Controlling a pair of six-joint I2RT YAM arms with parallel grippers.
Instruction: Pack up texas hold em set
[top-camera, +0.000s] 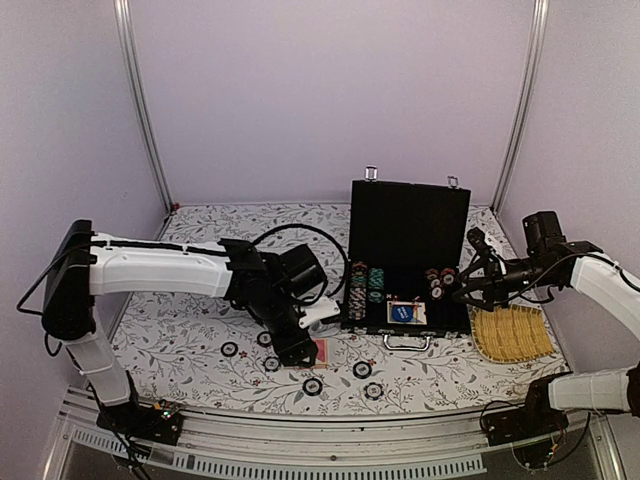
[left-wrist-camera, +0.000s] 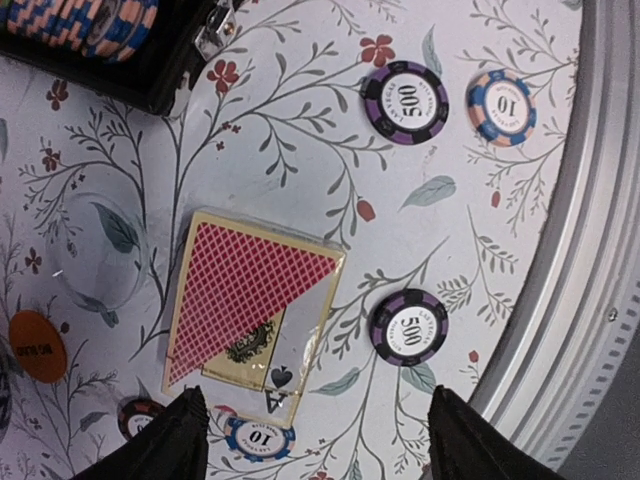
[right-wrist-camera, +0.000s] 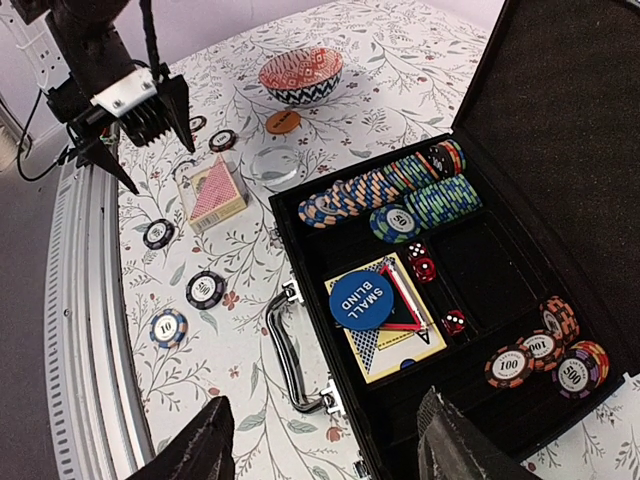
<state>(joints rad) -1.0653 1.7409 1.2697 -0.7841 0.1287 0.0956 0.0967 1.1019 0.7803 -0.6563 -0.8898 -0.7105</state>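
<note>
The black briefcase (top-camera: 408, 226) stands open with its lid upright, and its silver handle (right-wrist-camera: 291, 348) faces the near edge. Inside are rows of chips (right-wrist-camera: 385, 190), red dice, a card deck under a blue disc (right-wrist-camera: 363, 297), and loose chips (right-wrist-camera: 545, 357). The red-pink card deck (left-wrist-camera: 250, 295) lies on the cloth left of the case. My left gripper (left-wrist-camera: 320, 452) is open and empty just above the deck's left end. Poker chips (left-wrist-camera: 408, 326) lie around it. An orange disc (left-wrist-camera: 37, 345) lies to the side. My right gripper (right-wrist-camera: 325, 445) is open and empty at the case's right edge.
A yellow woven tray (top-camera: 510, 333) lies right of the case. A pink patterned bowl (right-wrist-camera: 300, 75) and a clear round dome (right-wrist-camera: 277, 163) sit on the floral cloth left of the case. Several chips (top-camera: 313, 386) lie near the metal front rail (top-camera: 330, 425).
</note>
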